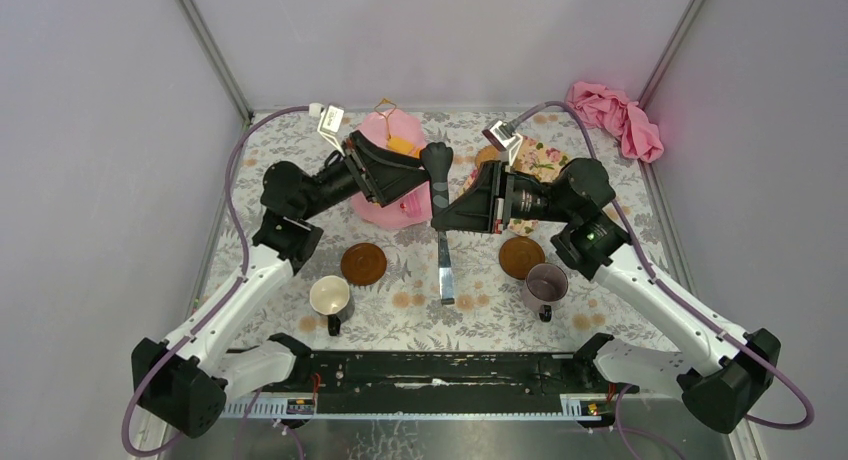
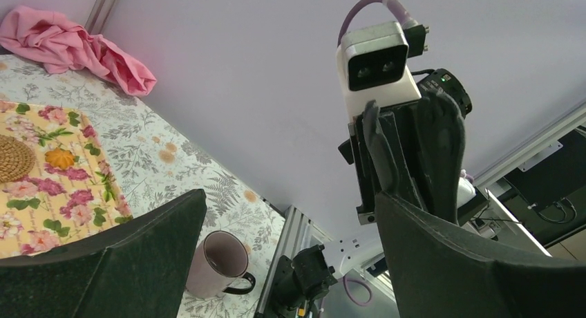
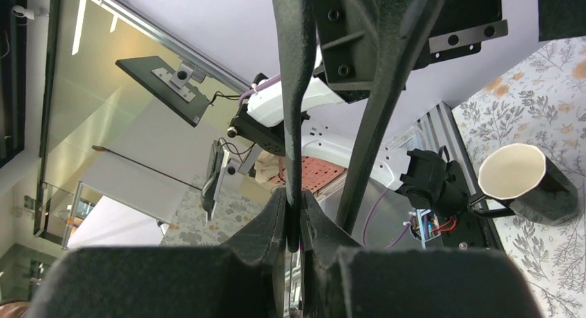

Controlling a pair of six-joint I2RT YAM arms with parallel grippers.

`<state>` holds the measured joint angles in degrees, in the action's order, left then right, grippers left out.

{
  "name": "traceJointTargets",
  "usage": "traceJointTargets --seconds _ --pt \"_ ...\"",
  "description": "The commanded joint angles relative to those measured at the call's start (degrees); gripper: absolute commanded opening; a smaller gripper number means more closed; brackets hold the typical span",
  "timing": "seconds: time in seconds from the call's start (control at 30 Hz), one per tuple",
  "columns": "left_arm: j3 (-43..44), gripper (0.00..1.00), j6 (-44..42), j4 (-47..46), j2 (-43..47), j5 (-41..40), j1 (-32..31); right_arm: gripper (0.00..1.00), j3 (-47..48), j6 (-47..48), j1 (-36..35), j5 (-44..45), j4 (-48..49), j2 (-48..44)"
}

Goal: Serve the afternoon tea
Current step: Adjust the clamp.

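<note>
The pink three-tier cake stand stands at the back centre with an orange biscuit on it. My left gripper hovers open over the stand; it also shows in the left wrist view, empty. My right gripper is shut on one arm of the slim black tongs, which hang down over the table; the right wrist view shows the pinch. Two brown saucers lie in front. The white mug and the purple mug stand near them, off the saucers.
A pink cloth lies bunched at the back right corner. A yellow floral mat lies under my right arm. The two wrists are close together above the table's middle. Metal frame posts and grey walls close in the back and sides.
</note>
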<state>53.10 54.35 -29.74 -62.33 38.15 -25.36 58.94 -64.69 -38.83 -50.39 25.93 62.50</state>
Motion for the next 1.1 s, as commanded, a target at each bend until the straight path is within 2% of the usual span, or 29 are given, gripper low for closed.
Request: traceJointTargets --seconds 0.0,0.13,0.33,1.07 --pt "-0.52 1.00 -1.90 -0.62 2.37 1.02 -0.40 0.00 3.61 2.23 -0.46 1.32 -0.64 -0.82" --pt "-0.91 1.00 -3.93 2.35 4.30 0.84 -0.39 0.00 3.51 2.37 -0.46 1.44 0.00 -0.40" --pt "-1.94 1.00 -3.44 1.81 5.30 0.52 -0.39 0.00 3.79 1.84 -0.46 1.31 0.95 0.55" --pt "1.65 0.99 3.74 -5.99 -3.23 -0.75 -0.38 0.00 0.13 -2.41 -1.60 -0.83 10.36 5.11"
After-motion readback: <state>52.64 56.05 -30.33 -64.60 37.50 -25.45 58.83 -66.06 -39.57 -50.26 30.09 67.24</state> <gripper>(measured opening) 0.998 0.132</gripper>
